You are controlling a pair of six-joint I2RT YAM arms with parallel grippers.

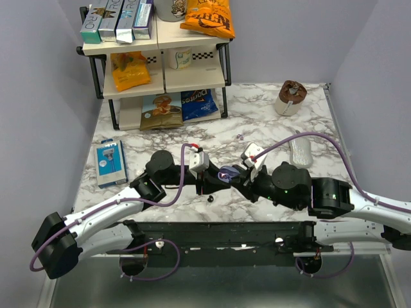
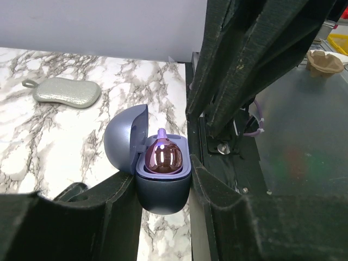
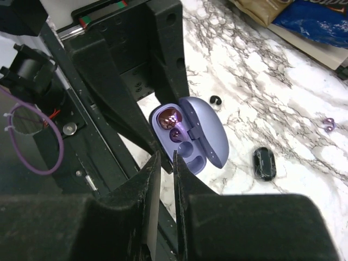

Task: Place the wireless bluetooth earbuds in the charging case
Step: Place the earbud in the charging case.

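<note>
1. We see the left gripper (image 2: 163,185) clamped on the charging case (image 2: 162,205): one finger presses each side of the case's lower half, and the case sits upright between them, lifted off the marble table (image 1: 270,128).
2. The case's lid (image 2: 124,142) stands open, hinged back to one side.
3. One earbud (image 2: 162,156) already lies in a well of the case, its glossy surface shining pinkish. In the right wrist view we find it in the well nearest the left arm (image 3: 167,117), and the well nearest the camera looks unfilled.
4. The other earbud (image 3: 265,163), purple, lies loose on the marble beside the case, on its lid side and apart from it.
5. The right gripper (image 3: 166,163) hangs just in front of the case. Its jaws stand nearly together with only a thin slit between them, and we see nothing in that slit.
6. From above, both grippers meet near the middle of the table's near half, the left (image 1: 210,179) and the right (image 1: 239,179) with the lilac-blue case (image 1: 227,173) between them.
7. A small dark bit (image 1: 210,199) lies on the marble near the front edge; we cannot tell what it is.
8. A grey pad (image 1: 300,153) lies to the right, and a snack shelf (image 1: 160,51) stands at the far left.
</note>
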